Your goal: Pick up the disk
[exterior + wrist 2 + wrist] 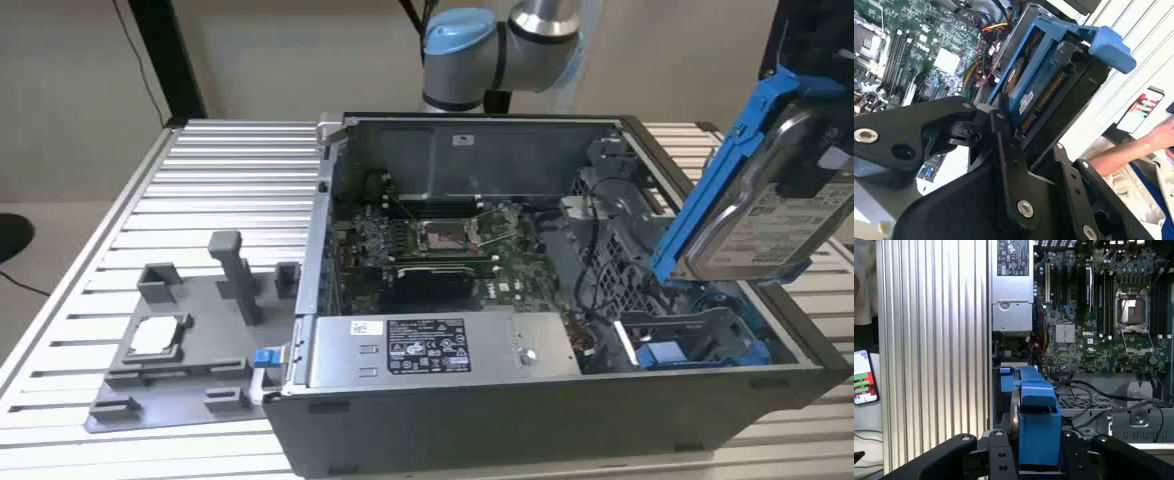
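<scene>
The disk (767,200): silver metal drive with a white printed label, clipped in a bright blue plastic carrier. It is raised over the drive-bay corner of the open computer case (507,420), at the exterior view's right. It stands on edge, tilted, label face outward from the case. My tool (1036,460) clamps it.

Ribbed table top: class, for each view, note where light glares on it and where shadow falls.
First wrist view: bright streaks run along the table; the end effector holding the disk is dark. Second wrist view: the table is washed pale beside the disk. Exterior view: table evenly lit, computer case interior shaded.
</scene>
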Tool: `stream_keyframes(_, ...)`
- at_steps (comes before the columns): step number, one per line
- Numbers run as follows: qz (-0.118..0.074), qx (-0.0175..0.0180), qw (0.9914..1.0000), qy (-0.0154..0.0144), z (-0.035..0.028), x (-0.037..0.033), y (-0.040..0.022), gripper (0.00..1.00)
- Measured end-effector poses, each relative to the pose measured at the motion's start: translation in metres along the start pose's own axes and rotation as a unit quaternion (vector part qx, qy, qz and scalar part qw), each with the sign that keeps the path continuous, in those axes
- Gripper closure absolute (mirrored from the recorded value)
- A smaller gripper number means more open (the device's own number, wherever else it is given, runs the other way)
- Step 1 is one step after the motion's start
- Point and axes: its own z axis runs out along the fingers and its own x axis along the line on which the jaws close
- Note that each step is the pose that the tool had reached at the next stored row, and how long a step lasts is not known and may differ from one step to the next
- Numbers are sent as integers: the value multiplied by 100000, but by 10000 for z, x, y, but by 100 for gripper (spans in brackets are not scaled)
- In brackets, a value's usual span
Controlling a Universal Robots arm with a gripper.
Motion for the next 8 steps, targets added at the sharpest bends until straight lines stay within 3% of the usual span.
stream_keyframes(8, 1, -2, 100000, 0, 0, -3, 0, 100)
